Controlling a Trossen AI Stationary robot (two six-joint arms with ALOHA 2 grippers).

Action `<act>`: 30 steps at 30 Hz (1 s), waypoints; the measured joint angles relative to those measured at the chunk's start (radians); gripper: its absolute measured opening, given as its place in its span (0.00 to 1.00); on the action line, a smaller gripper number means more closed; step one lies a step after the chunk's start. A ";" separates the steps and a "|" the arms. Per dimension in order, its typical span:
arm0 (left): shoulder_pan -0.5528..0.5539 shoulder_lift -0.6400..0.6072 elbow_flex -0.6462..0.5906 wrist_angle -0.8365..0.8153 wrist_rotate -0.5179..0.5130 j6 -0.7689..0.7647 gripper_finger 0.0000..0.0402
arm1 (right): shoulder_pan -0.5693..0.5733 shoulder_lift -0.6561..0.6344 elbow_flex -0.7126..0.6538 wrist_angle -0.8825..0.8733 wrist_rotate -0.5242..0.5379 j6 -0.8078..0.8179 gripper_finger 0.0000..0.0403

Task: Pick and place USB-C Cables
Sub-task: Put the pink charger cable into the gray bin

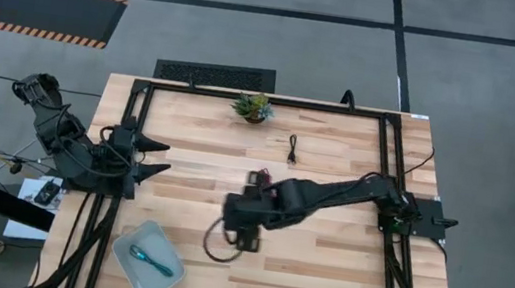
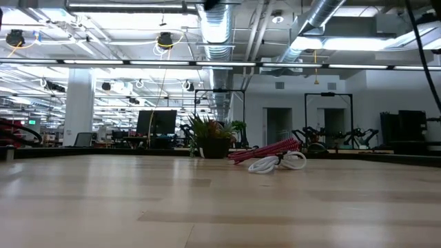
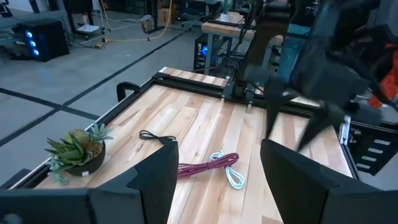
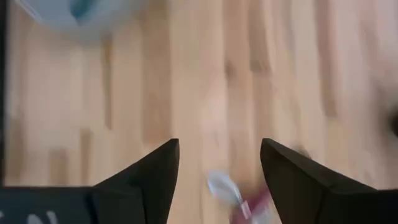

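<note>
The dark red cable (image 3: 200, 166) and the white cable (image 3: 232, 177) lie side by side on the table's middle; they also show in the low view as the red cable (image 2: 269, 149) and the white cable (image 2: 276, 162). My right gripper (image 4: 219, 143) hovers open above them; the white cable's end (image 4: 221, 185) and a bit of red (image 4: 252, 205) show between its fingers, untouched. In the high view the right gripper (image 1: 248, 226) hides both. The black cable (image 1: 293, 149) lies farther back. The teal cable (image 1: 150, 259) lies in the grey tray (image 1: 124, 265). My left gripper (image 1: 168, 157) waits open at the left edge.
A small potted plant (image 1: 253, 107) stands near the far edge, also seen as the plant (image 3: 76, 151) and the plant (image 2: 210, 140). The tray sits at the near left. A black frame (image 1: 385, 152) runs around the tabletop. Bare wood lies right of the right arm.
</note>
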 joint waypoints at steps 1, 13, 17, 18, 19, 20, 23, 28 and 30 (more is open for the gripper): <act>0.000 0.000 -0.004 0.001 0.001 -0.004 0.54 | 0.013 -0.015 -0.012 -0.042 0.031 0.022 0.62; 0.061 0.067 -0.126 0.040 0.035 -0.119 0.54 | 0.189 -0.250 -0.333 -0.174 0.184 0.305 0.62; 0.113 0.102 -0.154 0.191 0.094 -0.022 0.54 | 0.236 -0.370 -0.482 -0.148 0.257 0.452 0.62; 0.131 0.118 -0.154 0.229 0.117 0.014 0.54 | 0.246 -0.396 -0.518 -0.129 0.275 0.479 0.62; 0.153 0.135 -0.154 0.277 0.145 0.051 0.54 | 0.255 -0.422 -0.553 -0.104 0.288 0.502 0.62; 0.176 0.154 -0.154 0.324 0.180 0.090 0.54 | 0.264 -0.447 -0.589 -0.074 0.301 0.519 0.62; 0.255 0.219 -0.154 0.459 0.303 0.194 0.54 | 0.281 -0.511 -0.686 0.016 0.319 0.554 0.62; 0.414 0.352 -0.154 0.591 0.494 0.285 0.54 | 0.293 -0.556 -0.794 0.094 0.318 0.601 0.62; 0.476 0.413 -0.154 0.632 0.554 0.297 0.54 | 0.296 -0.558 -0.816 0.103 0.318 0.617 0.62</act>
